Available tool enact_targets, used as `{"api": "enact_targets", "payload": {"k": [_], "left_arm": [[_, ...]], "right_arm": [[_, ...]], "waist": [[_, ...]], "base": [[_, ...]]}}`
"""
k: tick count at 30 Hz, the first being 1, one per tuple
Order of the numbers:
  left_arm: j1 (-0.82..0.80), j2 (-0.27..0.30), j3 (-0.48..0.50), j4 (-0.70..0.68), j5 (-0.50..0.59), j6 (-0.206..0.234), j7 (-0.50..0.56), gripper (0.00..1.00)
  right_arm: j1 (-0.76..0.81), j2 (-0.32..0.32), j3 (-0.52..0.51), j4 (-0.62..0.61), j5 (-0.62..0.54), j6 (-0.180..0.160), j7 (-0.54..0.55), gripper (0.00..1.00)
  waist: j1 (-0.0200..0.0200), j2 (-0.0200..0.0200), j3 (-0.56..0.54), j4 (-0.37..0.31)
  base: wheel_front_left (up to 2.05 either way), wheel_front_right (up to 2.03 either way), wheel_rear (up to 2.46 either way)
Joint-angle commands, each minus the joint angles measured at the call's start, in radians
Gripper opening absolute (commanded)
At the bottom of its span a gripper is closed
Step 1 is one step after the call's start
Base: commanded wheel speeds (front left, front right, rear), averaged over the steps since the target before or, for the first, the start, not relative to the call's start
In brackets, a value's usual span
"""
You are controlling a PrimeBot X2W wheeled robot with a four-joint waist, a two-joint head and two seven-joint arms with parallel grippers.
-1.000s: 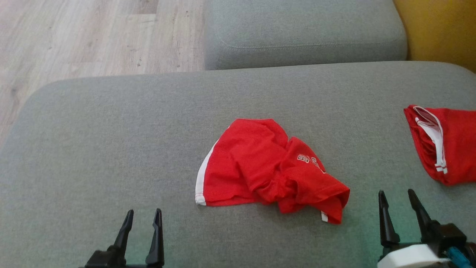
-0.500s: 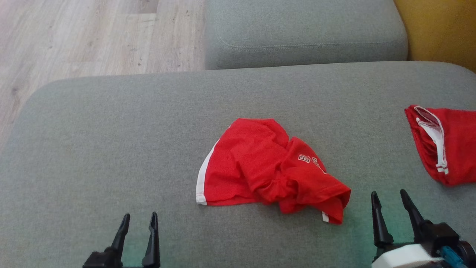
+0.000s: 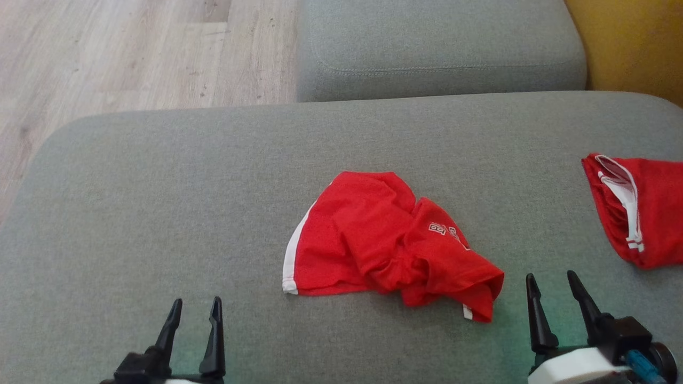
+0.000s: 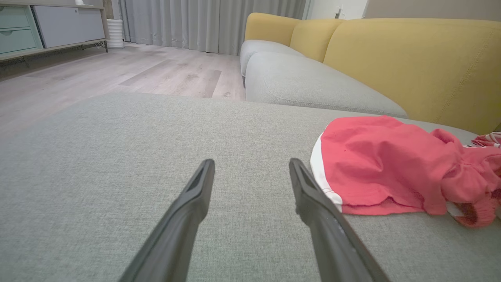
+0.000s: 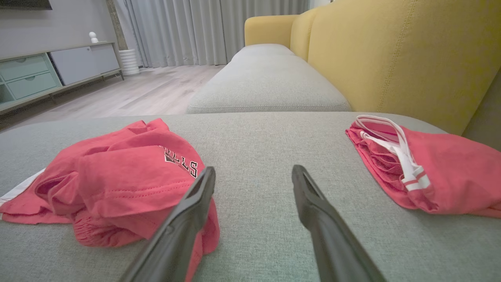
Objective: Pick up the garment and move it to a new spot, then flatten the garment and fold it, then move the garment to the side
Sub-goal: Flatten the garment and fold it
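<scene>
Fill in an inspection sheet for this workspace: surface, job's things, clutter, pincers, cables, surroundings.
Surface: grey cushion, flat, with two garments on it.
Job's things: crumpled red garment, white side stripe, mid-cushion, untouched.
Clutter: second red garment, white trim, at the cushion's right edge.
Pincers: left pincer open, empty, short of the garment; right pincer open, empty, to its right.
Cables: blue fitting at the right wrist; otherwise nothing seen.
Surroundings: wood floor, far grey seat, yellow sofa back, curtains, cabinet.
</scene>
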Motion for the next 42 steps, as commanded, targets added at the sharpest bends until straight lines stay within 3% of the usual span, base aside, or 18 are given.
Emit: {"api": "enact_targets", "payload": {"k": [1,9,13,16,18,23,29,30,32,38,42], "left_arm": [[-0.051,-0.005,0.04,-0.026,0.01,-0.004,-0.012,1.0],[-0.091,-0.013,0.01,-0.006,0.004,-0.014,-0.012,1.0],[-0.169,-0.018,-0.077,0.05,-0.039,-0.022,0.016,1.0],[-0.251,-0.02,-0.164,0.12,-0.136,-0.024,0.114,1.0],[-0.285,-0.02,-0.201,0.155,-0.207,-0.004,0.167,1.0],[-0.343,-0.02,-0.265,0.235,-0.266,0.043,0.241,1.0],[-0.398,-0.02,-0.318,0.334,-0.343,0.074,0.251,1.0],[-0.404,-0.02,-0.329,0.345,-0.356,0.068,0.25,0.88],[-0.409,-0.02,-0.351,0.358,-0.401,0.047,0.253,0.0],[-0.437,-0.021,-0.364,0.28,-0.62,0.01,0.234,0.0],[-0.499,-0.021,-0.315,0.172,-0.767,0.013,0.209,0.0]], "right_arm": [[-0.048,-0.006,0.027,-0.026,0.006,0.007,-0.011,1.0],[-0.053,-0.006,0.037,-0.024,0.009,0.007,-0.011,1.0],[-0.062,-0.006,0.05,-0.026,0.01,0.007,-0.011,1.0],[-0.075,-0.009,0.068,-0.032,0.012,0.007,-0.011,1.0],[-0.083,-0.011,0.074,-0.036,0.014,0.007,-0.011,1.0],[-0.096,-0.013,0.078,-0.041,0.016,0.007,-0.011,1.0],[-0.108,-0.016,0.074,-0.042,0.018,0.007,-0.011,1.0],[-0.108,-0.016,0.073,-0.042,0.018,0.007,-0.011,1.0],[-0.108,-0.016,0.072,-0.042,0.018,0.007,-0.011,1.0],[-0.098,-0.017,0.059,-0.039,0.016,0.007,-0.011,1.0],[-0.099,-0.018,0.064,-0.036,0.014,0.007,-0.011,1.0]], "waist": [[0.0,0.0,0.001,0.0],[0.0,0.0,0.01,-0.001],[0.0,0.0,0.024,-0.015],[0.0,0.0,0.046,-0.038],[0.0,0.0,0.061,-0.05],[0.0,0.0,0.085,-0.074],[0.0,0.0,0.104,-0.096],[0.0,0.0,0.105,-0.098],[0.0,0.0,0.106,-0.1],[0.0,0.0,0.093,-0.085],[0.0,0.0,0.085,-0.072]], "base": [[0.0,0.0,0.0],[0.0,0.0,0.0],[0.0,0.0,0.0],[0.0,0.0,0.0],[0.0,0.0,0.0],[0.0,0.0,0.0],[0.0,0.0,0.0],[0.0,0.0,0.0],[0.0,0.0,0.0],[0.0,0.0,0.0],[0.0,0.0,0.0]]}}
